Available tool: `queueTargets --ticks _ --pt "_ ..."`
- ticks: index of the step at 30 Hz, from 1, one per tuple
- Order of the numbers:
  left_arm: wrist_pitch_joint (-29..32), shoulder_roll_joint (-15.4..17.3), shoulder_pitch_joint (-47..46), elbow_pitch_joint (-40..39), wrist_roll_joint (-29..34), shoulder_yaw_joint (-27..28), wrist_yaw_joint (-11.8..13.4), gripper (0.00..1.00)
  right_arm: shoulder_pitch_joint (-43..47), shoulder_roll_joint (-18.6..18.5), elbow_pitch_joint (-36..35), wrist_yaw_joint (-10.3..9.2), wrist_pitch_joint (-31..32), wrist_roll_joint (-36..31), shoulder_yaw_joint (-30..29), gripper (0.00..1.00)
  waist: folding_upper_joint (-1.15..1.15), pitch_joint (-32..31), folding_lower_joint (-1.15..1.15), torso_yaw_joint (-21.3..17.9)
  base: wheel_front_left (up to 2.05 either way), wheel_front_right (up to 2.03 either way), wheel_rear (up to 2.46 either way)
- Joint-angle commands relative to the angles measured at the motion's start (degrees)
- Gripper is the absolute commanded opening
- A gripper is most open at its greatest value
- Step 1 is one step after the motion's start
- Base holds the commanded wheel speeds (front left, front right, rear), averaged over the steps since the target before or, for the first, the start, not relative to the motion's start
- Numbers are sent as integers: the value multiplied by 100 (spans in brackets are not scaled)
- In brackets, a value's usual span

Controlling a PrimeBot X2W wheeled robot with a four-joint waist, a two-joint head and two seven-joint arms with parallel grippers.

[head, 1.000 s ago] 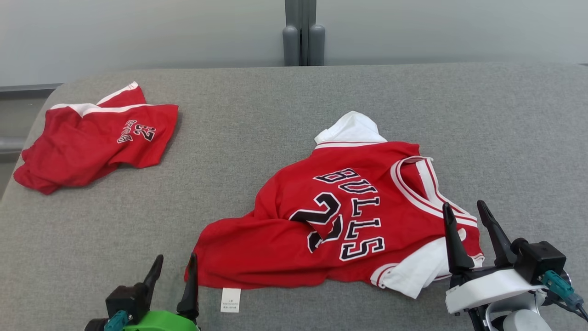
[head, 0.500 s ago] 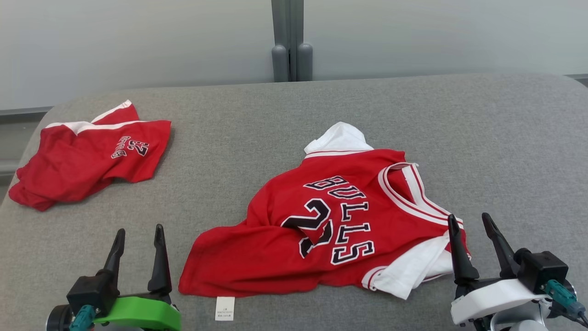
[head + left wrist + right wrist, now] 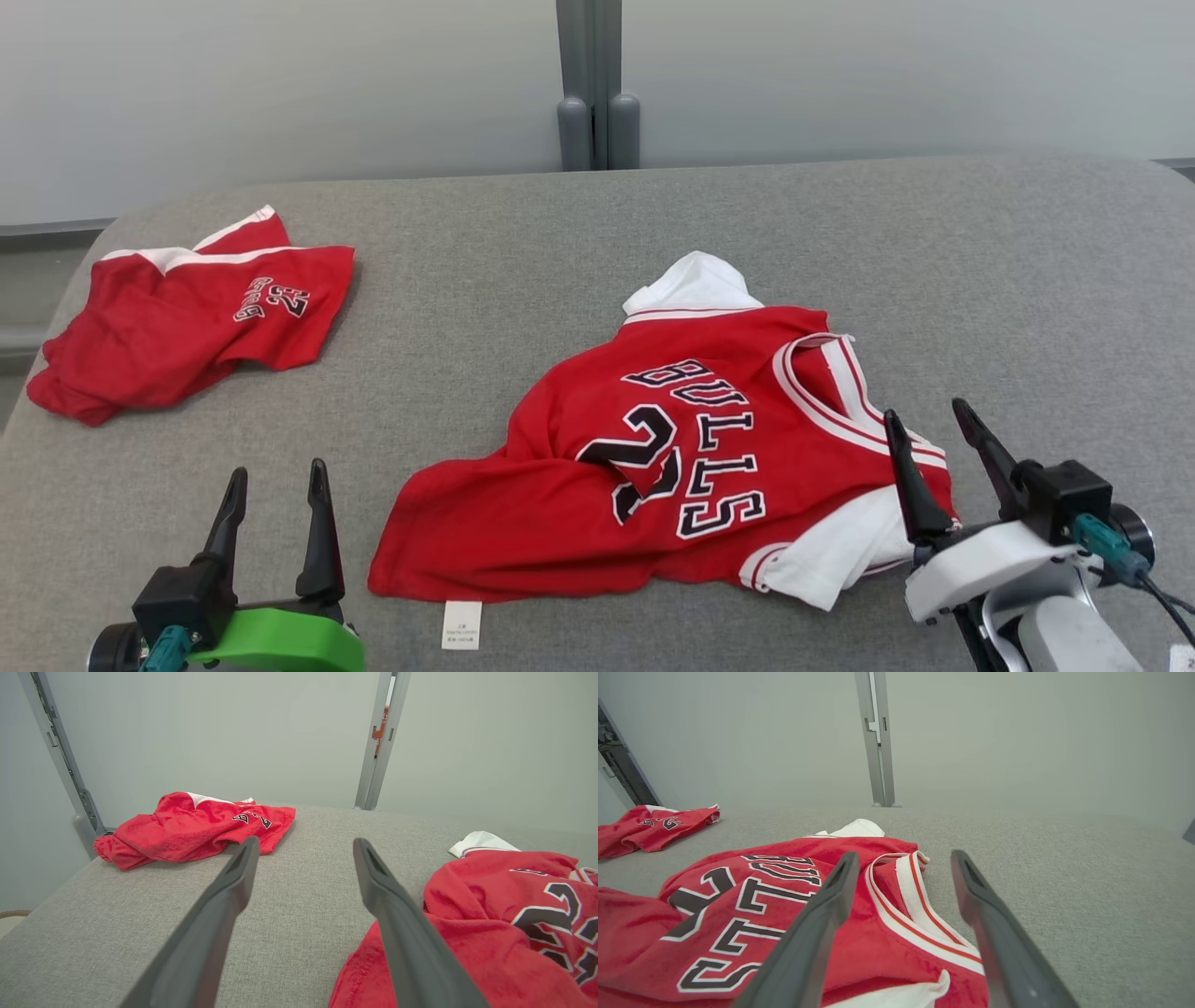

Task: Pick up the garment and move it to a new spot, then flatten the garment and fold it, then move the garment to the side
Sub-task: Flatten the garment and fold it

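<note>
While two end effectors (image 3: pixel 277 469) (image 3: pixel 924 409) gape, two red garments (image 3: pixel 672 457) (image 3: pixel 187 313) lie apart.

The left tool (image 3: pixel 306 844) stands spread and empty over the grey cushion (image 3: pixel 303 942) beside the red jersey (image 3: pixel 490 914).

jersey (image 3: pixel 672 448) reads "bulls" and "23"

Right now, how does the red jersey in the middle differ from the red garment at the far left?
The jersey is spread wider, while the left garment lies bunched in a smaller heap. The jersey carries large BULLS lettering and a big number; the left garment has only a small print. The jersey shows white sleeves and a striped neckline; the left garment shows one white band. Both are red and rest on the grey surface.
</note>
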Motion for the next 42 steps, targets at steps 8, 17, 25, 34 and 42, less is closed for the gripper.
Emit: queueTargets --ticks 8,17,25,34,42 --pt "-3 -10 -210 64 -98 -135 -26 100 -1291 -307 833 -1 321 -123 379 100 0 323 0 322 0 0 0" --pt "-2 -10 -427 81 -253 -388 97 100 -2432 -446 2257 -1 1116 -100 435 100 0 713 0 687 0 0 0" --pt "-2 -9 -506 107 -363 -504 165 100 -2656 -393 3245 -1 1736 391 671 43 0 822 0 844 0 0 0" --pt "-2 -10 -658 141 -422 -580 188 100 -3504 -674 3464 -1 1120 614 691 0 0 883 0 870 0 0 0" --pt "-2 -9 -645 118 -487 -661 239 100 -4090 -600 4173 -1 798 368 698 100 0 939 0 912 0 0 0"
